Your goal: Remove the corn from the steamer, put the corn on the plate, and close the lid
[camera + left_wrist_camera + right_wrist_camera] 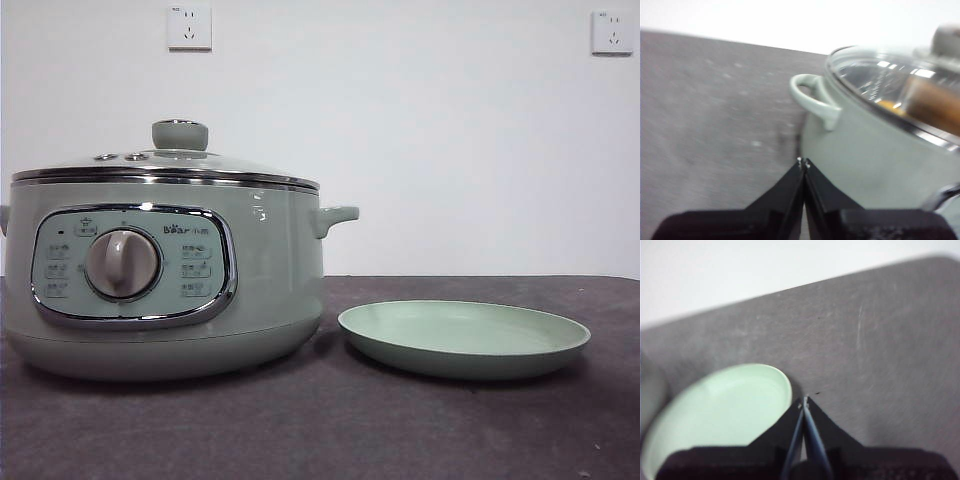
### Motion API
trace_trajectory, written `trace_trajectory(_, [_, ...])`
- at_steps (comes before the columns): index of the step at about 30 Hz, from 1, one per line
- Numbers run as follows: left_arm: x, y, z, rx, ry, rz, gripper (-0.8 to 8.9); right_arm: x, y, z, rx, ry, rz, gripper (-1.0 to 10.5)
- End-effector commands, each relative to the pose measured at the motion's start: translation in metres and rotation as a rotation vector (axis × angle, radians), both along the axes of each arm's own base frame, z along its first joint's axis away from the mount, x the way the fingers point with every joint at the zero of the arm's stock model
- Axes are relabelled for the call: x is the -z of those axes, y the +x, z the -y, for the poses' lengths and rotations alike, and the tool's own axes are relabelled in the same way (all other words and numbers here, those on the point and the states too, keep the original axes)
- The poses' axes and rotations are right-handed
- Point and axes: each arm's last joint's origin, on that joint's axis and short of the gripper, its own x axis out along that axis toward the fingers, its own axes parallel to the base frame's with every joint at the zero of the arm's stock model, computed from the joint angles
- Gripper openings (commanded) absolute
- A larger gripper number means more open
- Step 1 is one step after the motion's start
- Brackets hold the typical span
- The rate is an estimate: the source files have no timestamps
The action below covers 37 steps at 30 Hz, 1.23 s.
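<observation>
The sage-green steamer (165,275) stands at the left of the table with the glass lid (170,165) on it and its knob (180,134) on top. The pale green plate (463,338) lies empty to its right. The corn (932,105) shows as an orange-yellow blur through the lid in the left wrist view. My left gripper (803,162) is shut and empty beside the steamer (875,150), near its side handle (812,100). My right gripper (803,401) is shut and empty above the plate's (720,410) edge. Neither gripper shows in the front view.
A dark grey mat (450,430) covers the table. A white wall with two power sockets (189,27) stands behind. Bare mat lies beyond the plate in the right wrist view (880,350) and beside the steamer in the left wrist view (715,110).
</observation>
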Motion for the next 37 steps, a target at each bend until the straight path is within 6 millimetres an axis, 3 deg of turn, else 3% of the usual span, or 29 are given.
trace_trajectory(1, [0.004, 0.000, 0.001, 0.005, -0.196, -0.039, -0.03, 0.005, 0.001, 0.000, 0.055, 0.324, -0.054, 0.0])
trace_trajectory(8, [0.000, 0.001, 0.002, 0.026, -0.206, -0.004, -0.05, 0.000, 0.000, -0.001, 0.040, 0.379, -0.052, 0.0])
trace_trajectory(13, [-0.016, -0.002, 0.003, 0.076, -0.210, 0.034, -0.08, -0.022, -0.003, -0.001, 0.015, 0.309, 0.009, -0.1])
trace_trajectory(20, [-0.059, -0.010, 0.003, 0.091, -0.191, 0.111, -0.08, -0.075, -0.005, 0.000, -0.006, 0.172, 0.060, -0.1])
trace_trajectory(26, [-0.097, -0.010, 0.003, 0.118, -0.068, 0.115, -0.08, -0.115, 0.004, -0.001, -0.017, 0.078, 0.023, -0.1])
trace_trajectory(31, [-0.127, -0.004, 0.005, 0.195, 0.034, 0.061, -0.08, -0.139, 0.019, -0.003, -0.046, 0.010, -0.026, 0.0])
trace_trajectory(37, [-0.153, 0.010, 0.009, 0.326, 0.063, -0.008, -0.02, -0.152, 0.038, -0.010, -0.265, -0.043, -0.143, 0.0])
